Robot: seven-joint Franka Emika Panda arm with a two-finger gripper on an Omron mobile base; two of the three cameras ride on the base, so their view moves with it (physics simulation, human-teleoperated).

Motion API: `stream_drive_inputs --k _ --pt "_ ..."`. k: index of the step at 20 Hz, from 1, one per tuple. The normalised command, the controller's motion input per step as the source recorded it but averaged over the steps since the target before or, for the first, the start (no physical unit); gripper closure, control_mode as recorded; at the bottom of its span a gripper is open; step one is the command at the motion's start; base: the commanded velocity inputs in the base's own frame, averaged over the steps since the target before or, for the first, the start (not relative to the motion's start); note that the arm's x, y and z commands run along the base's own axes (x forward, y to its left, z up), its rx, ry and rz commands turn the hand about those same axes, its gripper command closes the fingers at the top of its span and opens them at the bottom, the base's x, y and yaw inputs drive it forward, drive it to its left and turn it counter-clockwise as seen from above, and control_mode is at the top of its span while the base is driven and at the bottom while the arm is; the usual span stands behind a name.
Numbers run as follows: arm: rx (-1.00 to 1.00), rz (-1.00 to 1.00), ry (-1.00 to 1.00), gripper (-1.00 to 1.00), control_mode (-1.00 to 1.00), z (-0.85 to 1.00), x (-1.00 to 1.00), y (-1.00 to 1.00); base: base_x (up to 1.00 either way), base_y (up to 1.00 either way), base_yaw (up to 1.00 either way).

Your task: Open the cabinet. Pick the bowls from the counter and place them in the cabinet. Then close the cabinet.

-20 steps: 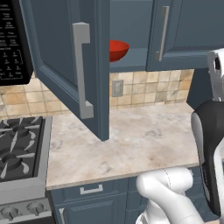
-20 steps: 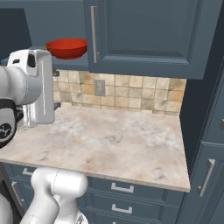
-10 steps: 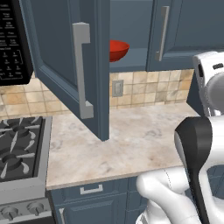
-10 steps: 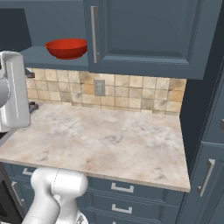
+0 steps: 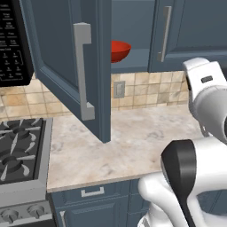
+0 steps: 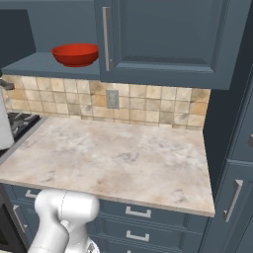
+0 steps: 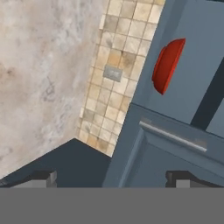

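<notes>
Hand view – gripper [image 7: 111,177] spread wide, empty, above beige counter [image 7: 39,65] and tiled backsplash [image 7: 111,83].

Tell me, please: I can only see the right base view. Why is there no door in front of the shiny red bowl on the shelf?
Observer: In the left base view, the dark blue-grey wall cabinet's left door stands wide open, out over the beige marbled stone counter.
Operator: Is the gripper holding anything?
Observer: No. In the hand view the gripper is open with nothing between its tips, and it faces the wide glossy red bowl on the shelf.
</notes>
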Motion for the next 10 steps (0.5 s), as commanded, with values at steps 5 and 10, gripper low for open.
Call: stream_drive_inputs --k 5,10 --pt "-0.08 0.00 -0.12 -1.00 -1.00 0.00 -0.17 0.29 0.00 0.00 0.00" --pt "-0.09 0.00 -0.12 -1.00 -1.00 0.00 -0.25 0.28 0.00 0.00 0.00"
